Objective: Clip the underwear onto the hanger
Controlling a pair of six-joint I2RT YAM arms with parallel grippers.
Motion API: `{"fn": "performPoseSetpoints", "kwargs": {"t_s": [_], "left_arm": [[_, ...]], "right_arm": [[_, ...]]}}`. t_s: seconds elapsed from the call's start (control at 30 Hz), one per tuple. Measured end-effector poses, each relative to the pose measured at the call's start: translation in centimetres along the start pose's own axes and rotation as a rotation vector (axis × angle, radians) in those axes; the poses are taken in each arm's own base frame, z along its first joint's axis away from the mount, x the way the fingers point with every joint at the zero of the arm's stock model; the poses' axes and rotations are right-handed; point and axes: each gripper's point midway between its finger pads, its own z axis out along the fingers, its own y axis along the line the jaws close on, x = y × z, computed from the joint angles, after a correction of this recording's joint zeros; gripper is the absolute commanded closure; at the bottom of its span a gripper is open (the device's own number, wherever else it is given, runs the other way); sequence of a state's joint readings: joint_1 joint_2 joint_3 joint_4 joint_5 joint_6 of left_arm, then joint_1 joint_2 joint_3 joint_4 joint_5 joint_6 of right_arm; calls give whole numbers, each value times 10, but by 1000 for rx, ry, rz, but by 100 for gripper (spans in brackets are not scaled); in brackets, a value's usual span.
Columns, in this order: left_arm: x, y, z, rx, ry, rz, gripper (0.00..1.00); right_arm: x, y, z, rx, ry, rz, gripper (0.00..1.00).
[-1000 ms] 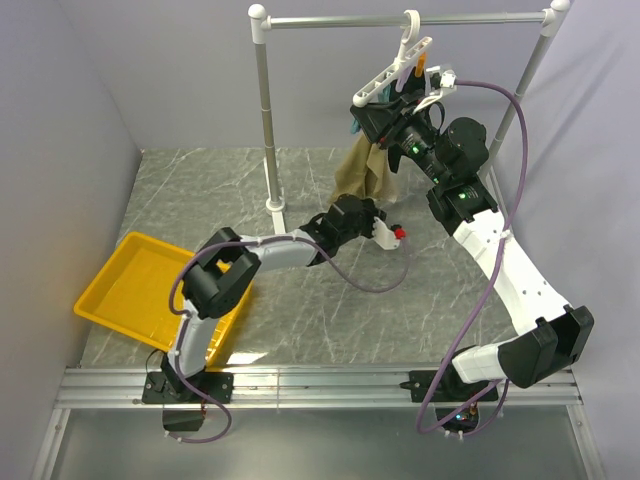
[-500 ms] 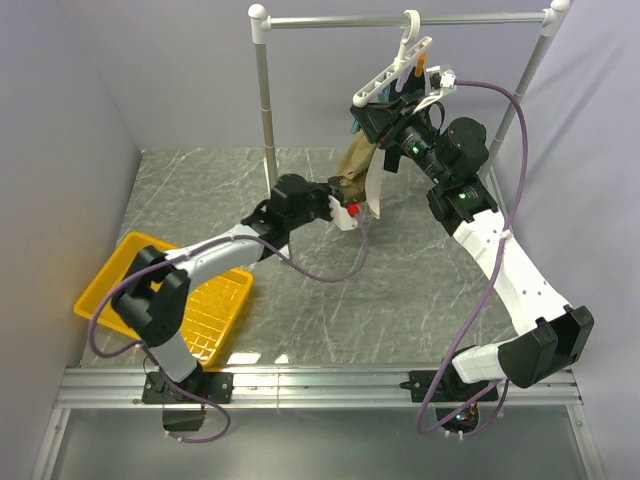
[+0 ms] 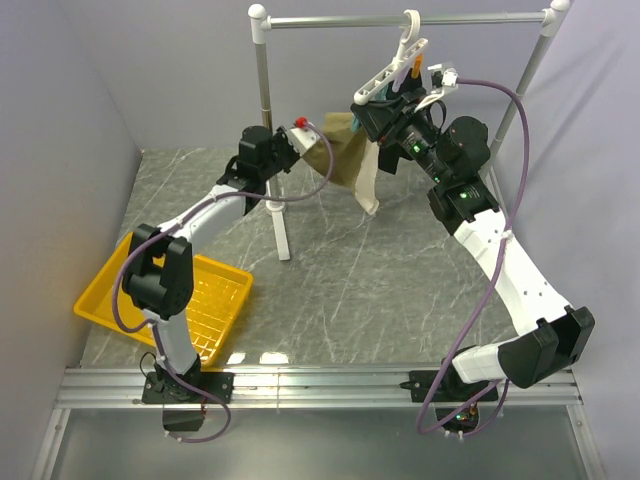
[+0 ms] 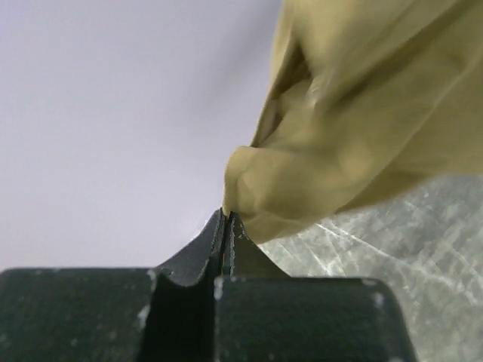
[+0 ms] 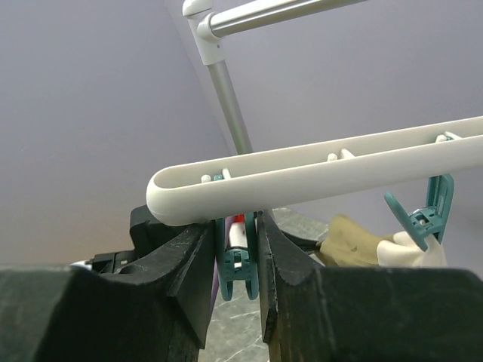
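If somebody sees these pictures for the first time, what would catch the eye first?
The tan underwear hangs stretched in the air at the back, one corner pinched in the shut left gripper, the other end up at the white hanger on the silver rail. There the right gripper clasps a teal clip under the hanger's bar. A yellow tray sits at the near left.

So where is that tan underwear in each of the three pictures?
Top external: the underwear hangs upper middle, between the left gripper and the hanger.
Left wrist: the underwear fills the upper right.
Right wrist: the underwear is a small patch, low right.
Shared landmark: the hanger, top and right wrist.
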State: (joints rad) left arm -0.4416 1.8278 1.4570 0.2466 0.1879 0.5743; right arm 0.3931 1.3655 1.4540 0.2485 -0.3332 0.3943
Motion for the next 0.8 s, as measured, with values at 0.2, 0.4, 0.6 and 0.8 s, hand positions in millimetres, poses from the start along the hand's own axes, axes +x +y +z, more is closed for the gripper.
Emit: {"fn": "performPoseSetpoints", "kwargs": {"t_s": [0.2, 0.4, 0.6, 0.8], "left_arm": [[-3, 11, 11, -16, 10, -166, 98], [-26, 15, 33, -8, -26, -280, 98], [-21, 6, 60, -11, 12, -329, 98], [-7, -21, 86, 5, 83, -334, 89]], "right_arm": [[1, 0, 0, 0, 2, 2, 100], [2, -1, 1, 2, 6, 4, 100], [5, -1, 2, -3, 13, 9, 100], [5, 0, 4, -10, 19, 17, 100]]}}
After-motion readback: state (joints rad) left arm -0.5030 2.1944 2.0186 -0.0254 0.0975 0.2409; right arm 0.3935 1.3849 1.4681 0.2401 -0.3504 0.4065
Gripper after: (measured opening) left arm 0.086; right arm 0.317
